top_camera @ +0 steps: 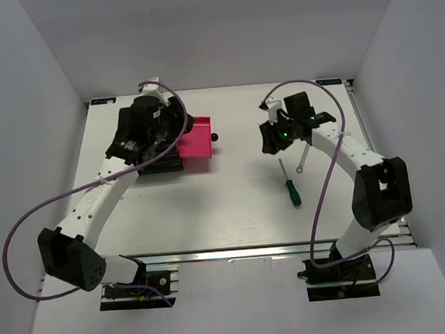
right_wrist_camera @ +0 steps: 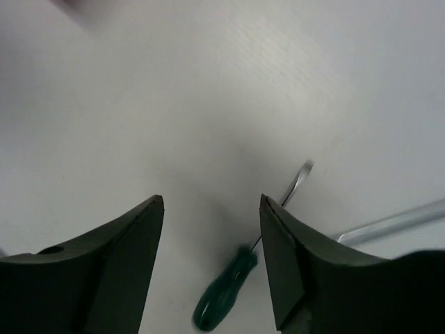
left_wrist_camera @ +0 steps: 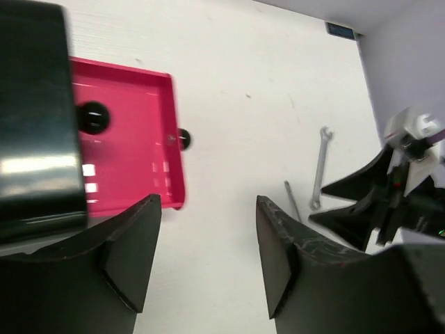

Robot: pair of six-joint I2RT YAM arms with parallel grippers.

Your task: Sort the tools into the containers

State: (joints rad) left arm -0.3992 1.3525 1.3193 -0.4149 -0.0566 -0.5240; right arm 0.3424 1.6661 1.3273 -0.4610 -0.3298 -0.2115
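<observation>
A black cabinet [top_camera: 158,168] stands at the left, with one magenta-pink drawer [top_camera: 196,147] pulled out to the right and its black knob [top_camera: 214,137] facing the middle. My left gripper [top_camera: 176,132] hovers over the cabinet and drawer, open and empty. In the left wrist view the drawer [left_wrist_camera: 139,153] and the knob [left_wrist_camera: 183,138] lie ahead of my left gripper [left_wrist_camera: 208,209]. The green-handled screwdriver [top_camera: 290,187] and the silver wrench [top_camera: 303,155] lie on the table. My right gripper [top_camera: 270,139] hangs open above them; the screwdriver [right_wrist_camera: 226,296] shows between the jaws of my right gripper [right_wrist_camera: 212,202]. The black-handled screwdrivers are out of view.
The white table [top_camera: 233,212] is walled by white panels at the back and sides. A second black knob [left_wrist_camera: 92,117] shows beside the cabinet body [left_wrist_camera: 35,125]. The wrench [right_wrist_camera: 389,223] lies right of the right finger. Purple cables loop off both arms.
</observation>
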